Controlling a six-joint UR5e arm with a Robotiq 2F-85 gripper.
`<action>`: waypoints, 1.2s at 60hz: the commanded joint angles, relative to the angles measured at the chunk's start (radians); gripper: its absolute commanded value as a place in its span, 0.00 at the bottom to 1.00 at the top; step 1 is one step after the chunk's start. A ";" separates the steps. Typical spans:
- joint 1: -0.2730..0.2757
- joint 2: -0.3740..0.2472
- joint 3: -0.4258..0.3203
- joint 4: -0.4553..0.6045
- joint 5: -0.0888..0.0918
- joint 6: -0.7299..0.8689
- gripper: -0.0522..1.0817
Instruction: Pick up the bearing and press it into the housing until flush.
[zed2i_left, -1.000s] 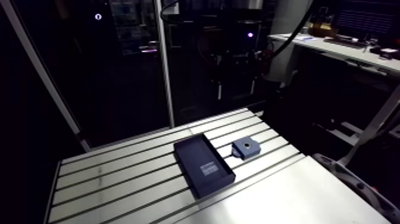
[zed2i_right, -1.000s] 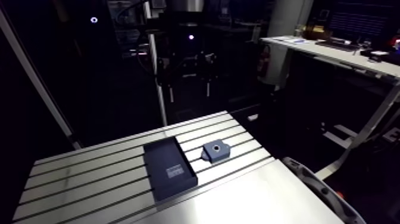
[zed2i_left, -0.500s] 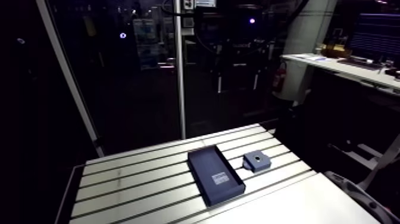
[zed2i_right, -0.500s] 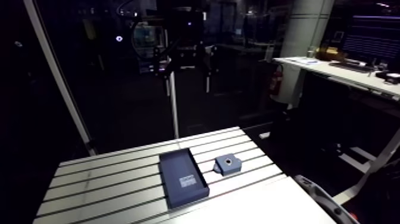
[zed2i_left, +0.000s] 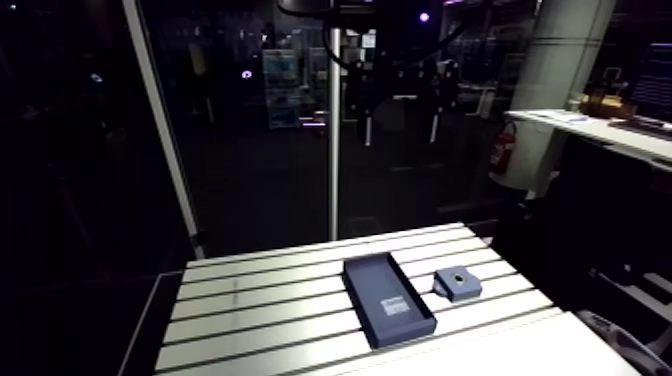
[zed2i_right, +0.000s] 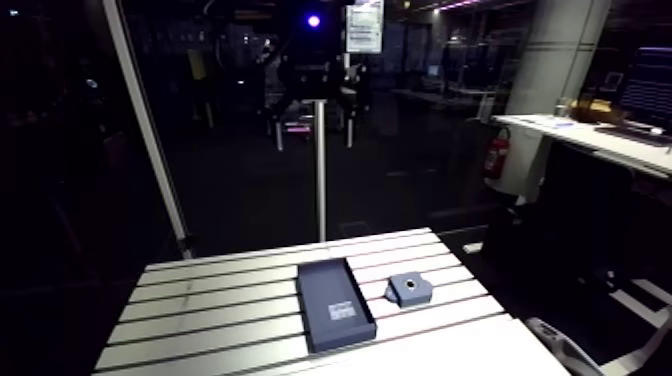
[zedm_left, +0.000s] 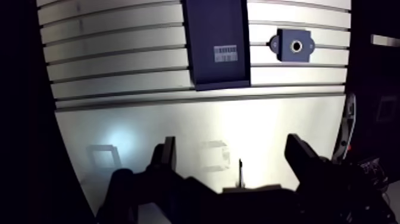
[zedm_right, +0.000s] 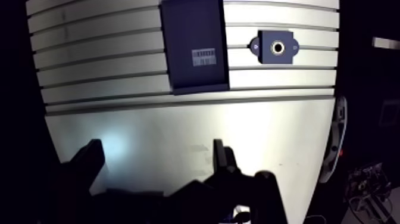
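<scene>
The housing, a small blue-grey block with a round bore in its top, lies on the slotted table. A pale ring lines the bore; I cannot tell whether it is the bearing. No separate bearing shows in any view. Beside the housing lies a dark blue tray with a white label, also seen in the arm view as the tray next to the housing. My gripper hangs high over the smooth plate, well short of both, open with nothing between its fingers.
The smooth plate adjoins the slotted part on the gripper's side. A curved grey part sits at the table's edge beside the plate. A slanted frame bar and an upright post stand behind the table.
The arm view has shifted, so the camera has moved: tray and housing now look smaller and farther off. Tray and housing have kept their places on the table.
</scene>
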 joint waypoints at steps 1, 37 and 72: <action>0.015 0.013 -0.011 -0.035 -0.003 0.021 0.05; 0.017 0.039 -0.047 -0.071 0.046 0.019 0.05; 0.084 0.068 -0.054 -0.072 0.065 0.039 0.05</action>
